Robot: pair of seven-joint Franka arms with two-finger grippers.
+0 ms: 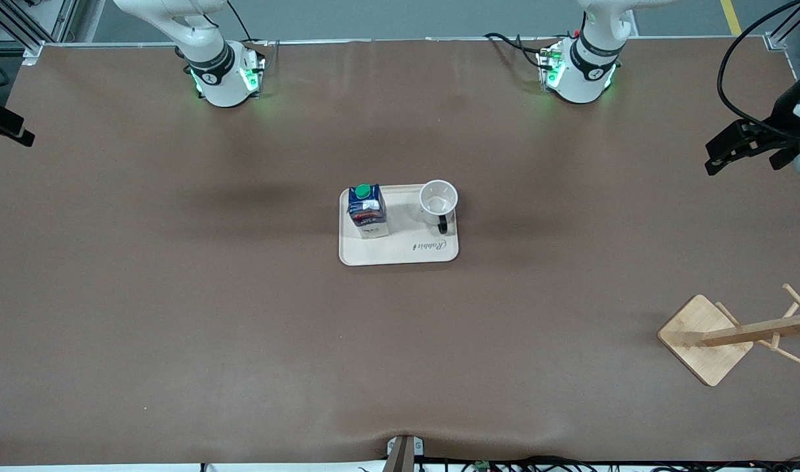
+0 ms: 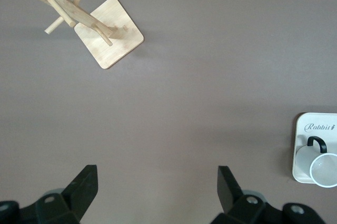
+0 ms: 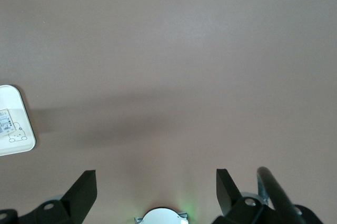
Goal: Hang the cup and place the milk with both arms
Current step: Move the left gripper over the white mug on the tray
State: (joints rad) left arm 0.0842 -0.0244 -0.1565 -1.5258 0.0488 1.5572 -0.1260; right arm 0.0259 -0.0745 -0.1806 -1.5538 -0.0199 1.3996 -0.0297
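Note:
The white cup (image 1: 438, 198) with its black handle stands upright on a beige tray (image 1: 406, 252) at the table's middle. The dark blue milk (image 1: 367, 210) with a green cap stands on the same tray, toward the right arm's end. My left gripper (image 1: 711, 158) is open and empty, up in the air over the left arm's end of the table. In the left wrist view it (image 2: 157, 187) is over bare table, with the cup (image 2: 322, 167) off to one side. My right gripper (image 1: 13, 128) is open and empty, over the right arm's end; in its wrist view it (image 3: 156, 190) is above bare table.
A wooden cup rack (image 1: 708, 337) with pegs stands near the front camera at the left arm's end; it also shows in the left wrist view (image 2: 108, 40). The tray's edge shows in the right wrist view (image 3: 21, 134). An arm's base (image 3: 163, 216) partly shows at the bottom edge of the right wrist view.

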